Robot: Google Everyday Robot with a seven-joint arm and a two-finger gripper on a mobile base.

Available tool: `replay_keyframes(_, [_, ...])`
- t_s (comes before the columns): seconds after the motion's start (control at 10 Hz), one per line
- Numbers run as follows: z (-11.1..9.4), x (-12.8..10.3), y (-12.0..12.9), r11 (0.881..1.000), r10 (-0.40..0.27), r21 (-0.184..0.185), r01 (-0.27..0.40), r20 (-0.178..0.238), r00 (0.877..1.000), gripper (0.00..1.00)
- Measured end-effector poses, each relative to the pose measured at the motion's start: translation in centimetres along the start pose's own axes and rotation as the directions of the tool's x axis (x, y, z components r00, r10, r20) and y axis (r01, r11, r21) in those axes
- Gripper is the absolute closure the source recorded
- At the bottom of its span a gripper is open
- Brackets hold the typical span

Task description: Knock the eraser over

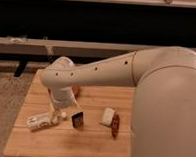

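The eraser (77, 121) is a small dark block with a paler face. It stands upright on the wooden table (67, 144), just right of the table's middle-left area. My gripper (60, 113) points down from the pale arm, well above the table, just left of the eraser. It hangs between the eraser and the right end of the long white labelled bottle (40, 121), which lies on its side.
A small white rounded lump (107, 116) and a dark red oblong thing (115, 125) lie right of the eraser. An orange object (76, 90) is mostly hidden behind my wrist. My big arm shell covers the table's right side. A dark shelf runs behind.
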Motion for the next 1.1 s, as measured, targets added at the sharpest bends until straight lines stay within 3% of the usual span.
replay_keyframes(0.4, [0.0, 2.8, 3.0, 0.999, 0.039, -0.019, -0.039, -0.022, 0.999, 0.2])
replay_keyframes(0.6, [0.3, 3.7, 4.3, 0.997, 0.064, -0.05, -0.066, -0.033, 0.997, 0.2])
replay_keyframes(1.1, [2.7, 4.3, 3.7, 0.98, 0.143, -0.128, -0.154, -0.088, 0.986, 0.2])
